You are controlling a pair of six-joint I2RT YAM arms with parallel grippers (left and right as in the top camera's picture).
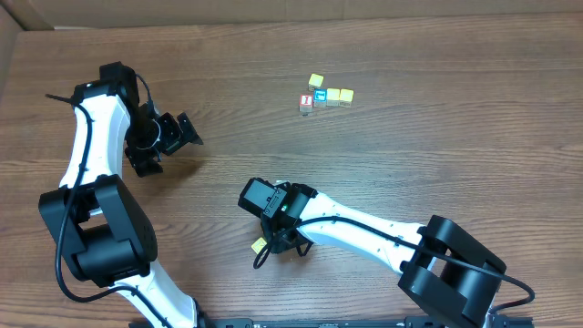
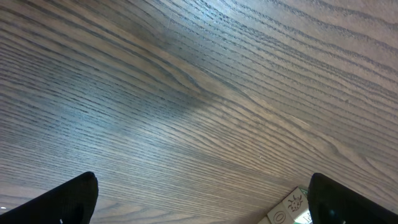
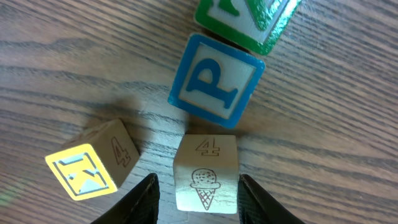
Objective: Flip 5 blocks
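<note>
The right tool (image 3: 199, 198) was low over the tabletop (image 3: 56, 74), near the front middle. Its two fingers (image 3: 144, 200) were spread, one on each side of the cream block (image 3: 206, 168). One finger looked to touch the block's side. The other was just beside it with a thin gap, so the block was not pinched.

The cream block sat flat on the tabletop. It showed an ice cream cone on top and a 4 on the side facing the blue block. Just past it was the blue block (image 3: 214, 81) with a blue P, turned a bit. The green block (image 3: 249, 18) touched the blue one on its far side and was partly cut off by the edge of the view. A yellow block (image 3: 84, 171) with a K sat off to one side, near but apart, and also turned.

The left tool (image 1: 182, 130) was at the left, spread wide and holding nothing, over bare wood. A bunch of other blocks (image 1: 333, 95) sat at the back, well apart from both tools.
</note>
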